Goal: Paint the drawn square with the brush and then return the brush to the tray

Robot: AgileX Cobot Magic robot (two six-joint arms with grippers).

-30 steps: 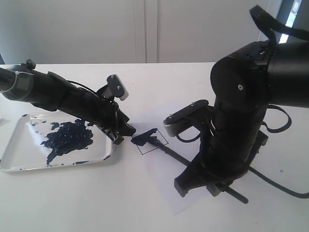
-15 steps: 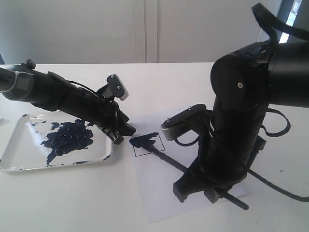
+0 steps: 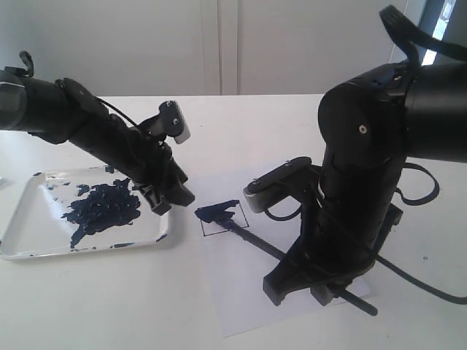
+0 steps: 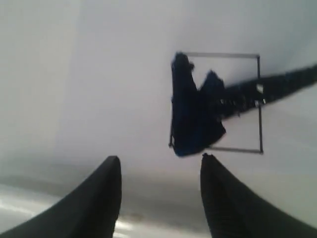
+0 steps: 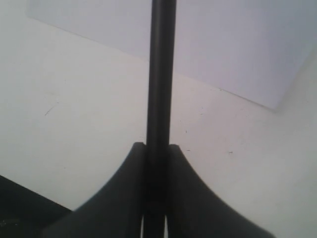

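The drawn square is a thin black outline on the white paper, about half filled with dark navy paint. The black brush lies slanted, its wet tip inside the square. The handle passes under the right arm, where my right gripper is shut on it. My left gripper hovers between the tray and the square. It is open and empty. The tray carries a big navy paint blotch.
The white paper sheet lies slanted under the right arm, its corner showing in the right wrist view. The bulky right arm hides the paper's right side. A white wall stands behind the table.
My left arm has lifted off the table by the tray's corner and drawn back a little. The paper and square slid slightly left early on. The right gripper keeps its hold on the brush.
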